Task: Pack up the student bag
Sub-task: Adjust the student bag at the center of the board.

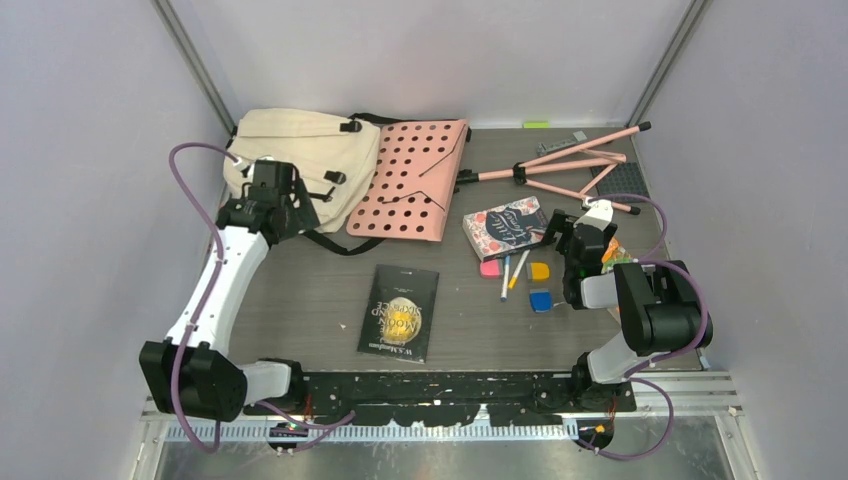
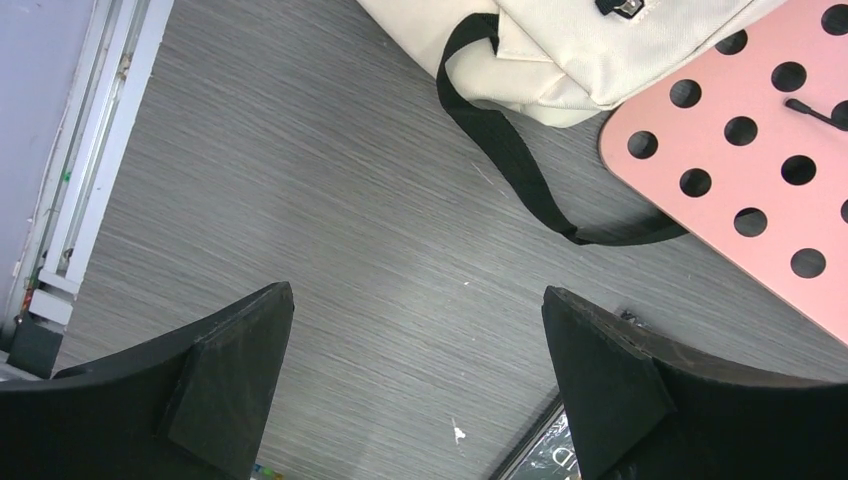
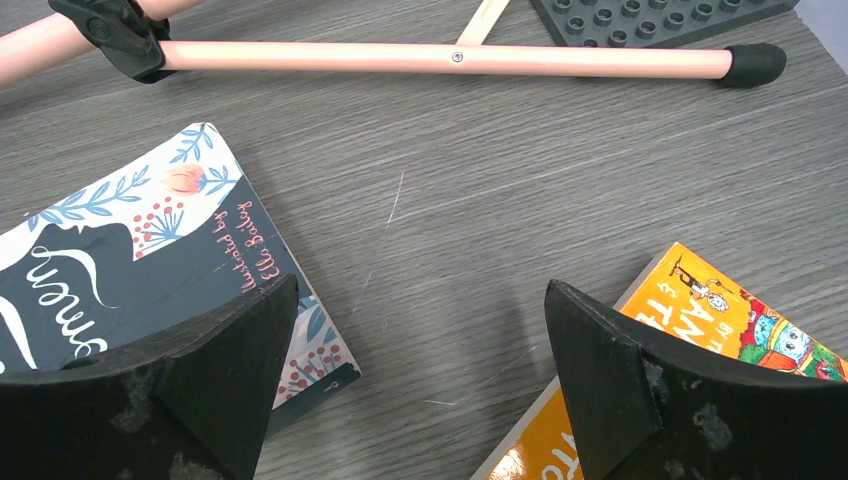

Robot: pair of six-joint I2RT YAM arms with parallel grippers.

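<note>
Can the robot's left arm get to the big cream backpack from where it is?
Probably yes. The left fingers hang open close beside the student bag. Only the bag's own black strap lies between them, and nothing else blocks the way.

Near left: a bare stretch of table is left between the left arm and the black book.
Left gripper: held wide apart over bare table; ahead, passage is crossed by a black strap, with the student bag and pink board beyond.
Right gripper: spread over a bare strip hemmed in by the floral book and the orange book.
Far right: blocked by the pink stand tube and grey studded plate.
Centre right: cluttered by pens and erasers.
</note>
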